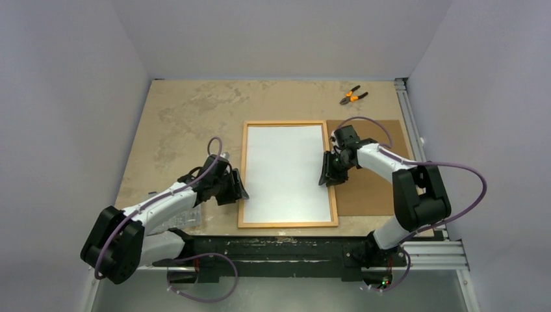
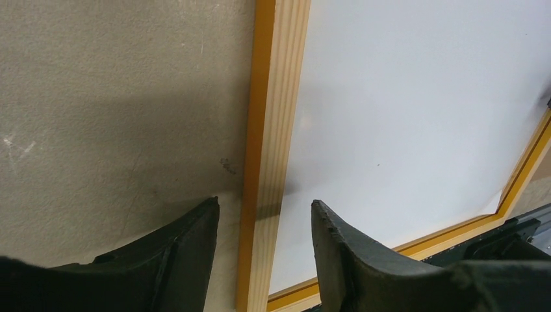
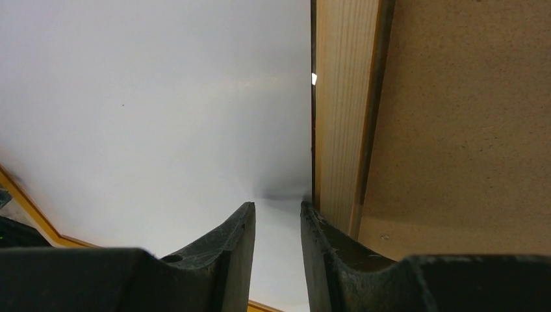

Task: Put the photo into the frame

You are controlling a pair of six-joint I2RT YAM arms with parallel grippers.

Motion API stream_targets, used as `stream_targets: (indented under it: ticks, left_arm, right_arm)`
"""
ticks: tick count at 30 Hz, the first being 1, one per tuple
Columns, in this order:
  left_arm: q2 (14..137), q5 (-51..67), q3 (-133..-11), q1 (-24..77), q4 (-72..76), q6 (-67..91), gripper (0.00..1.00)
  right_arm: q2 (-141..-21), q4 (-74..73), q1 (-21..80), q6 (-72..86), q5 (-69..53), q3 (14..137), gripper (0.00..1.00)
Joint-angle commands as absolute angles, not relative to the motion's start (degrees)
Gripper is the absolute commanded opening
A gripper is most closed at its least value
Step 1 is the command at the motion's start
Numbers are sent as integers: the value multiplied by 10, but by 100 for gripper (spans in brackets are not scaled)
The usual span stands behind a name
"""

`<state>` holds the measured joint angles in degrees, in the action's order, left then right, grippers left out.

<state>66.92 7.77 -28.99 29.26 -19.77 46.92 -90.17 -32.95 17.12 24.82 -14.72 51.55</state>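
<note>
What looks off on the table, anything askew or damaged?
Nothing damaged or spilled. The frame lies square, pale reverse up, with a white sheet, presumably the photo face-down, flat inside. Only stray: orange-handled pliers at the far right corner. The brown backing board lies beside the frame.

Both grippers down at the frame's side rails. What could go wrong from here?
1. The left gripper straddles the left rail of the frame with open jaws; a one-sided lift could tilt it and let the photo, white side up, slide out.
2. The right gripper holds narrow jaws over the photo's edge, inside the right rail; closing may miss the rail or crease the print.
3. The backing board lies beside that rail and could get shoved.
</note>
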Motion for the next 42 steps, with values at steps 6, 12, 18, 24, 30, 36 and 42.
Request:
stream_targets:
  ticks: [6, 12, 18, 24, 30, 36, 42]
  left_arm:
    - [716, 82, -329, 273, -194, 446, 47]
    - [743, 99, -354, 237, -192, 428, 33]
    - [763, 100, -356, 221, -190, 416, 27]
    - [781, 95, -356, 211, -185, 411, 21]
    - [789, 93, -361, 198, -182, 409, 13]
    - [798, 98, -381, 180, -187, 402, 8]
    - [812, 107, -402, 162, -192, 397, 7]
  right_arm:
    - [-924, -306, 176, 265, -163, 552, 30]
    - [-942, -305, 177, 267, -171, 574, 31]
    - [-889, -322, 177, 262, -127, 573, 48]
    - [-840, -347, 168, 264, -66, 556, 60]
    - [-849, -335, 158, 263, -80, 526, 58]
    - [-892, -305, 158, 268, -103, 519, 51]
    - [-937, -282, 166, 275, -138, 557, 49]
